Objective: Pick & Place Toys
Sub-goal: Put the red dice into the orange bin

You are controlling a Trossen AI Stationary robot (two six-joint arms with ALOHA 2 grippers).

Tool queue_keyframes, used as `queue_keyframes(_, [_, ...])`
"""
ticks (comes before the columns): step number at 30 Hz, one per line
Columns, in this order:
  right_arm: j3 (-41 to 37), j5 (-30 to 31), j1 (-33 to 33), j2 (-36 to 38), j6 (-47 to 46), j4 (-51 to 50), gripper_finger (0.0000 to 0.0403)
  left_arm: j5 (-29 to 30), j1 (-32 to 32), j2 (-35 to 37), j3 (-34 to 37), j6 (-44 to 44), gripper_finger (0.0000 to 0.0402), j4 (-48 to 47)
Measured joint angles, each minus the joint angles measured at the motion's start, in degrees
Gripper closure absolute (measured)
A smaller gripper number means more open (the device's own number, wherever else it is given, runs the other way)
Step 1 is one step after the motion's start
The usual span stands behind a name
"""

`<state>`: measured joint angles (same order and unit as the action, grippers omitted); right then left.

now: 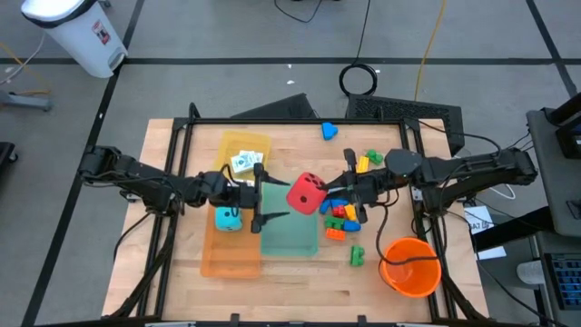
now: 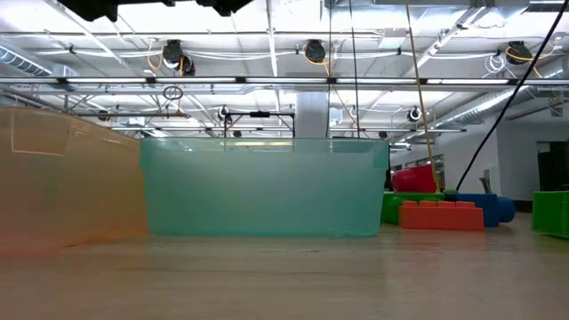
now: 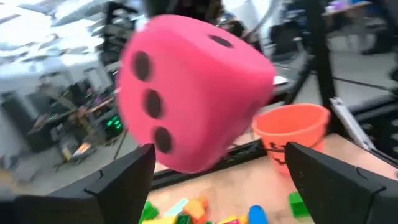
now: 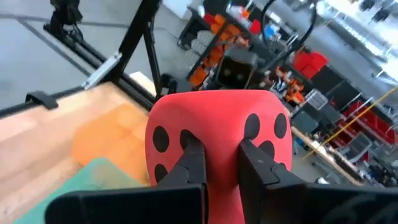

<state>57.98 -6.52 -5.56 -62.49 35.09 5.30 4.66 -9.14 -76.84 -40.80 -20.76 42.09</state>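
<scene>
Red die [image 1: 306, 193] hanging in air over teal tray [image 1: 289, 234], mid-table. Right gripper [image 4: 219, 167] pinching its edge, fingers nearly together. Left gripper [image 1: 262, 195] spread wide just beside die, on its left-edge side, not touching; nearer arm: both adjacent.

A big lab or workshop hall is shown. Bright lamps [image 2: 316, 51] and metal beams [image 2: 284, 82] are seen high up on the ceiling. A wooden worktop [image 1: 281, 263] is set on a grey floor [image 1: 227, 36], with black cables [image 1: 359, 80] laid about.
</scene>
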Motion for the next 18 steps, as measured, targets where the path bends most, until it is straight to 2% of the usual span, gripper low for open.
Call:
queue_keyframes(3, [-1.07,-2.52,0.02,-1.36,0.09,3.8,0.0389,-0.66,0.0,-0.07,0.0,-0.64,0.0059,0.85])
queue_keyframes(9, [-3.21,-3.81,0.69,-6.32,0.53,13.31,0.0389,-0.56,0.04,-0.04,0.09,-1.34,0.0078,1.63])
queue_keyframes(14, [-3.7,-6.68,1.03,-10.16,0.09,20.98,0.0397,-0.83,-0.44,0.04,0.15,-0.22,0.008,2.19])
queue_keyframes(18, [-3.7,-7.71,1.3,-11.31,0.09,22.92,0.04,-0.9,-0.97,-0.07,0.22,-2.51,0.0087,2.32])
